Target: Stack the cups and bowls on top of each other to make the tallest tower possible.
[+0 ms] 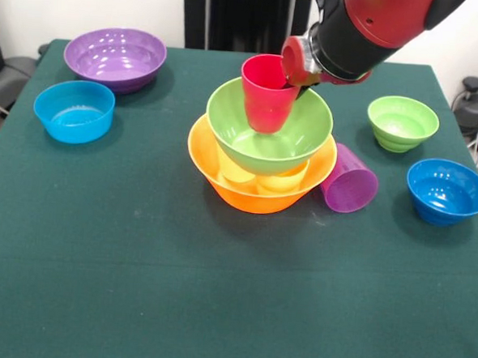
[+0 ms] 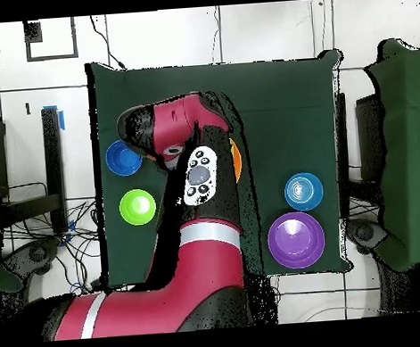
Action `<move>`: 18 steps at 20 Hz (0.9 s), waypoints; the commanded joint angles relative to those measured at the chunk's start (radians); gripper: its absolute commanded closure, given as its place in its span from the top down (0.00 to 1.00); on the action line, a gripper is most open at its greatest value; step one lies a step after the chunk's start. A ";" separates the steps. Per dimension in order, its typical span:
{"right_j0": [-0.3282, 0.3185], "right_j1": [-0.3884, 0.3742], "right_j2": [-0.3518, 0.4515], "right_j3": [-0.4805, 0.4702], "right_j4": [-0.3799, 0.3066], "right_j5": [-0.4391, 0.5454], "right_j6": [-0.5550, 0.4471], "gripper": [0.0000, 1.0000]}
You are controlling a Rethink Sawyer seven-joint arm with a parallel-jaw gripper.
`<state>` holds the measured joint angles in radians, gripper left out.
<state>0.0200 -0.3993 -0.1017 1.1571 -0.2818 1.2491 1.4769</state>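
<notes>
The tower stands mid-table: a large orange bowl [image 1: 254,198] with two yellow cups [image 1: 238,173] inside it, and a large lime green bowl [image 1: 267,140] resting on them. A red-pink cup [image 1: 267,91] stands upright inside the green bowl, and my gripper [image 1: 298,84] is shut on its right rim. A purple cup [image 1: 349,181] lies on its side against the orange bowl's right. In the overhead view my arm covers the tower except for a sliver of the orange bowl [image 2: 237,159].
A large purple bowl [image 1: 115,58] [image 2: 296,240] and a small blue bowl [image 1: 74,110] [image 2: 303,190] sit at the left in the front view. On the right are a small lime green bowl [image 1: 402,122] [image 2: 137,206] and another blue bowl [image 1: 448,190] [image 2: 123,157].
</notes>
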 commanded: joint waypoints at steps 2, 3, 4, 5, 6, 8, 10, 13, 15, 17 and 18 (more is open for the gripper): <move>-0.015 0.048 0.065 0.001 0.006 -0.080 0.117 0.00; -0.016 0.049 0.066 0.002 0.006 -0.083 0.118 0.00; -0.015 0.050 0.066 0.002 0.006 -0.085 0.119 0.00; -0.016 0.051 0.067 0.004 0.007 -0.090 0.120 0.00; -0.019 0.054 0.069 0.003 0.008 -0.091 0.119 0.00; -0.020 0.054 0.070 0.006 0.010 -0.095 0.121 0.00; -0.021 0.062 0.072 -0.001 0.012 -0.096 0.124 0.00; -0.018 0.068 0.073 -0.009 0.013 -0.099 0.132 0.00; -0.020 0.070 0.076 -0.004 0.015 -0.112 0.134 0.00; -0.021 0.076 0.076 -0.003 0.014 -0.121 0.137 0.00; -0.021 0.074 0.075 0.000 0.013 -0.123 0.136 0.00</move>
<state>0.0143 -0.3921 -0.1016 1.1571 -0.2818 1.2351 1.4769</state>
